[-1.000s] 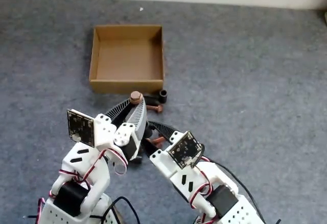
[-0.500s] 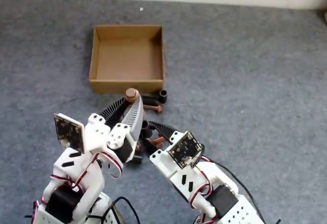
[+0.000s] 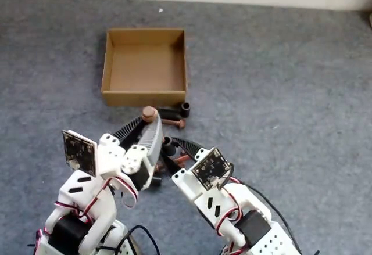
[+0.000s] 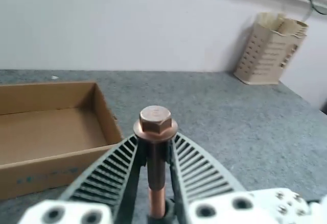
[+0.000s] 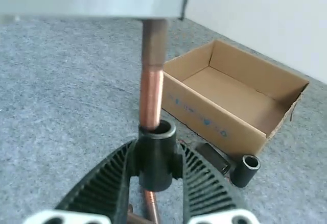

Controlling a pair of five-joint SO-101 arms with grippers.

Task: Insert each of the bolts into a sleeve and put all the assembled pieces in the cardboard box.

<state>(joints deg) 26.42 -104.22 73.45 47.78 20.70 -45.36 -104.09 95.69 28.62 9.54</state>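
Observation:
My left gripper (image 4: 156, 183) is shut on a copper bolt (image 4: 156, 147), held upright with its hex head up. In the high view the bolt head (image 3: 149, 114) sits just in front of the cardboard box (image 3: 106, 63). My right gripper (image 5: 155, 175) is shut on a black sleeve (image 5: 155, 157), held upright below the bolt. The bolt shaft (image 5: 152, 96) comes down from above and its tip sits in the sleeve's mouth. From above, the sleeve (image 3: 168, 144) lies between the two arms, with the right gripper (image 3: 170, 148) around it.
Near the box front lie a standing black sleeve (image 3: 186, 108), another sleeve on its side (image 3: 170, 114) and a loose bolt (image 3: 174, 124). Another bolt (image 3: 181, 159) lies under the right gripper. The box (image 5: 204, 119) is open-topped. A beige rack (image 4: 271, 45) stands by the wall.
The left arm barely moved and its gripper still holds the bolt over the sleeve. The right arm barely moved.

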